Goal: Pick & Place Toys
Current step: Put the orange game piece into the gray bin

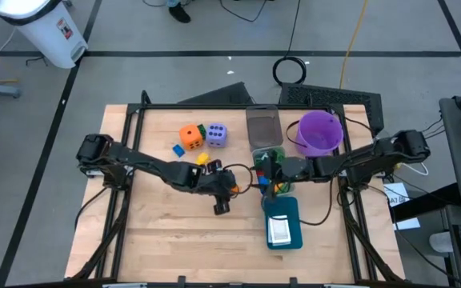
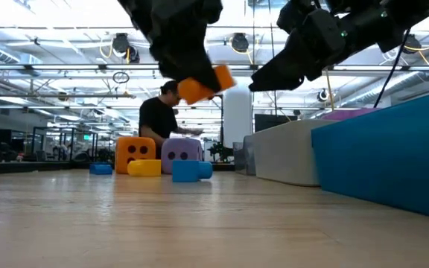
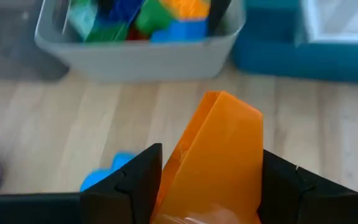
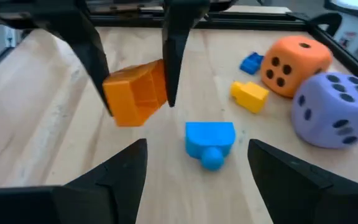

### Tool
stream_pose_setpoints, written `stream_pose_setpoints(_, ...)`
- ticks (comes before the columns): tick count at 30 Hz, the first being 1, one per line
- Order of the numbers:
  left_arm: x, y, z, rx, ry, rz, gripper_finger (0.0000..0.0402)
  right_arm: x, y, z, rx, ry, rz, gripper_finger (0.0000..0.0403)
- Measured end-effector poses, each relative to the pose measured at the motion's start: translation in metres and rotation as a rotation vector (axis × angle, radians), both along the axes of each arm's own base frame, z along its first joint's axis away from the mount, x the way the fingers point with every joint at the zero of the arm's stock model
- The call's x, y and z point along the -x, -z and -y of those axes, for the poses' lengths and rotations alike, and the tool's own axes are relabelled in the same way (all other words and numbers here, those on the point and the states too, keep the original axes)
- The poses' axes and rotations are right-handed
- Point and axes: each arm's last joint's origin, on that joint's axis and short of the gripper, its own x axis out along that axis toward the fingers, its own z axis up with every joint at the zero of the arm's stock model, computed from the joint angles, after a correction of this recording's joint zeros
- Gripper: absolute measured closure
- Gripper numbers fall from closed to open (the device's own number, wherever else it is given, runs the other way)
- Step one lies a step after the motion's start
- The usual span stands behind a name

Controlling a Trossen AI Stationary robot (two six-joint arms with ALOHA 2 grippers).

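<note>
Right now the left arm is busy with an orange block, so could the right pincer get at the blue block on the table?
Probably yes: the right pincer is open, and the blue block lies uncovered just ahead.

Open-plan lab: ceiling trusses (image 2: 65, 71), a person (image 2: 159, 115) (background), floor cables (image 1: 350, 40).

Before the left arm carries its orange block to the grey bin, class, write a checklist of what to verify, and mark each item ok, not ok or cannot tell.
1. Orange block is held between the left gripper's fingers: ok.
2. Block is lifted clear of the table: ok, the low view shows a gap under it.
3. Grey bin has room on top: cannot tell, it is already piled with blocks.
4. Right gripper is empty, its fingers apart: ok.
5. Right arm is out of the path to the bin: not ok, it hangs close by the bin.
6. Loose blue block lies apart from the held block: ok.
</note>
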Motion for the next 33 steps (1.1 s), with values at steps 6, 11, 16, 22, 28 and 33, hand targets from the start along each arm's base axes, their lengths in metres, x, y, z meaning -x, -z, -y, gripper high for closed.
stream_pose_setpoints(6,-0.003,-0.004,0.006,-0.020,0.047,0.042,0.0195,-0.020,0.016,-0.008,-0.055,-0.175,0.081,0.0151)
stream_pose_setpoints(11,-0.003,-0.004,0.005,-0.020,0.045,0.042,0.0195,-0.035,0.022,-0.011,-0.055,-0.206,0.080,0.0151)
stream_pose_setpoints(16,-0.002,-0.003,0.005,-0.020,0.043,0.027,0.0195,-0.047,0.024,-0.012,-0.064,-0.230,0.069,0.0152)
stream_pose_setpoints(22,0.000,-0.002,0.005,-0.020,0.030,0.014,0.0185,-0.053,0.027,-0.013,-0.071,-0.247,0.065,0.0191)
stream_pose_setpoints(28,0.000,-0.002,0.004,-0.024,0.018,0.014,0.0180,-0.053,0.026,-0.014,-0.064,-0.260,0.073,0.0272)
stream_pose_setpoints(33,0.000,-0.002,0.004,-0.022,0.019,0.016,0.0180,-0.053,0.025,-0.014,-0.025,-0.277,0.084,0.0335)
